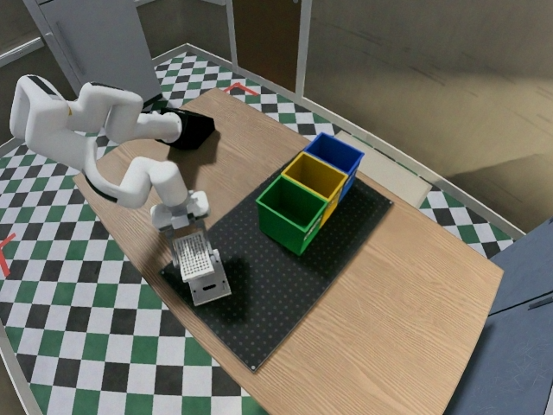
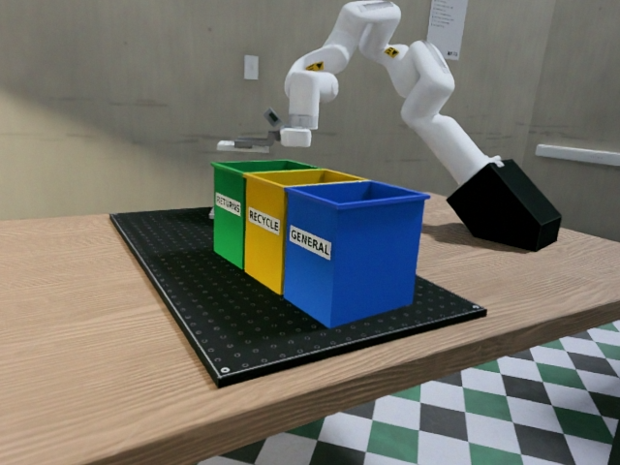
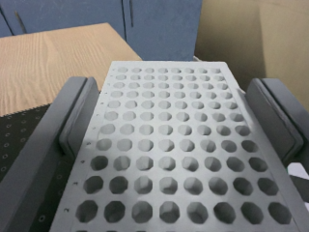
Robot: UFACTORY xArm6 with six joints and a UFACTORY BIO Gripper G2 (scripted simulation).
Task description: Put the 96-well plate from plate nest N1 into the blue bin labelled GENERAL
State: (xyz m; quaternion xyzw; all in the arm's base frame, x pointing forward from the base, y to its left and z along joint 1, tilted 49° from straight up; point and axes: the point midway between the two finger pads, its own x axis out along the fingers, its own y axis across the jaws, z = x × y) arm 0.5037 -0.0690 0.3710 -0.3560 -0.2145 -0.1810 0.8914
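Green, black and white checkered floor, pale wooden table: plate raised, clamped.
My grey two-fingered claw is closed on the light-grey, rectangular 96-well plate, above the pale flat plate nest near one long table edge. Wells face up; the plate appears level. Its long axis follows my fingers, roughly along that edge, toward the short edge opposite my base. Assessment: light, stiff plastic, moderately slippery, possibly liable to crack if dropped; the two long side walls, as now gripped, are the proper hold. Destination, the blue open-topped GENERAL bin, stands upright.
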